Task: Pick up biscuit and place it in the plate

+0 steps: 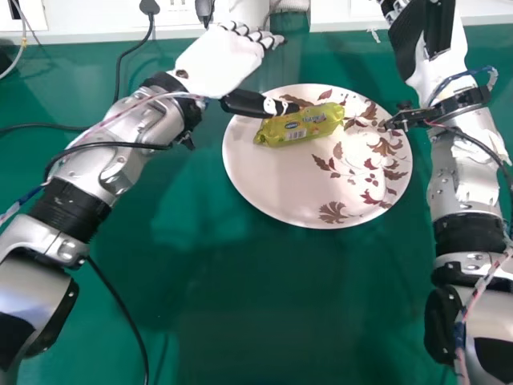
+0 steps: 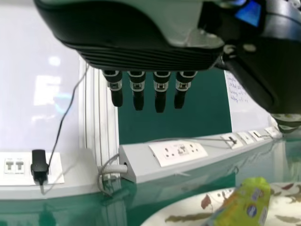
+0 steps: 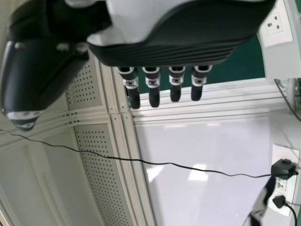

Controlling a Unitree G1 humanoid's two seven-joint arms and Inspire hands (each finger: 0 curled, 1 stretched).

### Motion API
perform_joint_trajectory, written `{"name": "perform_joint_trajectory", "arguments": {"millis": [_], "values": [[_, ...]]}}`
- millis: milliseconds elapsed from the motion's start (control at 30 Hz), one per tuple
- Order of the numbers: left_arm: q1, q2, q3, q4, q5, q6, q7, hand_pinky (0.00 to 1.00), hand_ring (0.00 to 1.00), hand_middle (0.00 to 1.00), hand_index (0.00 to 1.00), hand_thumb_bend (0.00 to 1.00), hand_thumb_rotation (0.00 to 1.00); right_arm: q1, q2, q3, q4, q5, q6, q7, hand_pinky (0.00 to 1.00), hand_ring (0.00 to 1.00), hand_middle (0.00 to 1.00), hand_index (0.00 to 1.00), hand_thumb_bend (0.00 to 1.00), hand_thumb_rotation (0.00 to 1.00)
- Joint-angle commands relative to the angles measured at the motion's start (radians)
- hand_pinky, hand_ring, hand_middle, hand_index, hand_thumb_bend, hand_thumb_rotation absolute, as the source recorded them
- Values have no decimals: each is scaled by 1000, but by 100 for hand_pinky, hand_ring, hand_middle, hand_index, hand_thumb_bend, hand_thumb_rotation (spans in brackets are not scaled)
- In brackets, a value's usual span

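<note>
Biscuit packet [image 1: 300,126]: likely light, slick, brittle inside | Hold: mid-body, gently | My left hand [image 1: 220,62], right hand [image 3: 164,33]: fingers straight, unclamped

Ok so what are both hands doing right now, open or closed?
Left hand: open, fingers straight, holding nothing.
Right hand: open, fingers straight, holding nothing.

- left hand [image 2: 141,56]: fingers extended, thumb [image 2: 249,77] out to side
- yellow-green biscuit packet [image 2: 249,205] on white plate [image 2: 171,214], brown leaf print
- plate on glossy green tabletop [image 2: 94,212]
- socket panel [image 2: 171,159] on sloped white trunking behind
- black plug [image 2: 39,165] in another panel, cable [image 2: 66,113] attached
</note>
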Motion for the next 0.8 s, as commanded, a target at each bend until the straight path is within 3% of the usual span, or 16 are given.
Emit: {"name": "perform_joint_trajectory", "arguments": {"millis": [0, 433, 767], "values": [[22, 14, 26, -34, -17, 1, -9, 100, 100, 100, 100, 100, 91, 23, -9, 11, -32, -18, 6, -19, 100, 100, 100, 97, 98, 55], [73, 52, 121, -115, -70, 37, -46, 100, 100, 100, 100, 100, 91, 52, -24, 47, -101, -109, 10, -119, 100, 100, 100, 99, 100, 60], [102, 74, 190, -128, -136, 13, -43, 100, 100, 100, 100, 100, 91, 79, -28, 73, -162, -199, 11, -214, 100, 100, 100, 99, 100, 61]]}}
